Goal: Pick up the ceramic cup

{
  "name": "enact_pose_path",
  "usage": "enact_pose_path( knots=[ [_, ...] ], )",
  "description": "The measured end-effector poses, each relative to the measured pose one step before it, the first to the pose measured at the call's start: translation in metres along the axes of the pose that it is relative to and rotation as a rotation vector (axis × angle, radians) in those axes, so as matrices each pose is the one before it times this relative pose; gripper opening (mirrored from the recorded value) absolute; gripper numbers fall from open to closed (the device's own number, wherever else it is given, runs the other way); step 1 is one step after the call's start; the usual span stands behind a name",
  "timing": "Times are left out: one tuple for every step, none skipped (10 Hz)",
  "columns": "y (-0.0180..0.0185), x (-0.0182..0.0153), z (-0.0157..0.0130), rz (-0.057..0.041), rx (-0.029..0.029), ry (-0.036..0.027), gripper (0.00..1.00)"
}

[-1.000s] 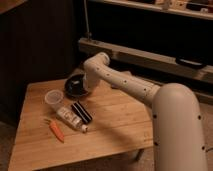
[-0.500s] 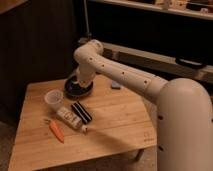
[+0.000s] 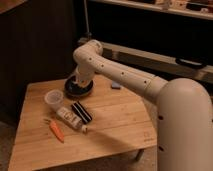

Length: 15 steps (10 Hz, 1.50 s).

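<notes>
The ceramic cup [image 3: 53,98] is small and pale, with a wide rim, and stands upright on the left part of the wooden table [image 3: 115,125]. The black bowl [image 3: 80,89] sits just right of it and further back. My white arm reaches in from the right, bends at an elbow above the table and comes down over the bowl. The gripper [image 3: 75,82] hangs at the arm's end over the middle of the bowl, right of the cup and a little above it, not touching it. Nothing shows in it.
A white tube-like bottle [image 3: 69,119] lies in front of the cup, with a black ridged object [image 3: 82,112] next to it. An orange carrot [image 3: 56,130] lies near the table's front left. A small grey-blue item [image 3: 116,85] sits at the back. Dark shelving stands behind.
The arm has swung further left across the table and the gripper has risen, moving a little from the bowl's right side towards its middle. The objects on the table have not moved.
</notes>
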Motion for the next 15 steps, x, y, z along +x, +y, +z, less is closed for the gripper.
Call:
enact_pose_path(
  knots=[
    [-0.02079, -0.00855, 0.00207, -0.03397, 0.03209, -0.02474, 0.19],
    [-0.01363, -0.00771, 0.00116, -0.02872, 0.01814, -0.02269, 0.22],
    [-0.0153, -0.00925, -0.00092, -0.0425, 0.00456, -0.03076, 0.27],
    [-0.01126, -0.00363, 0.00114, -0.02822, -0.00467, -0.02057, 0.3],
    [-0.00708, -0.00218, 0.00018, -0.01924, -0.00822, -0.01656, 0.39],
    [-0.00456, -0.00307, -0.00232, -0.01382, -0.01069, -0.01271, 0.51],
    [-0.00355, -0.00264, -0.0012, -0.0086, -0.00973, -0.00802, 0.6],
    [-0.00234, -0.0024, 0.00065, -0.00693, -0.01046, -0.00854, 0.69],
    [-0.00073, -0.00225, 0.00172, -0.00448, -0.01058, -0.00945, 0.78],
    [0.00049, -0.00193, 0.00407, -0.00076, -0.00515, -0.01019, 0.8],
    [0.00082, -0.00122, 0.004, 0.00127, -0.00215, -0.00782, 0.8],
    [0.00266, -0.00119, 0.0058, 0.00312, -0.00241, -0.00816, 0.8],
    [0.00092, -0.00043, 0.00269, 0.00143, 0.00159, -0.00256, 0.8],
    [0.0011, -0.00014, 0.00208, 0.00186, 0.00148, -0.00195, 0.8],
    [0.00069, 0.00005, 0.00142, 0.00212, 0.00351, -0.00065, 0.8]
  ],
)
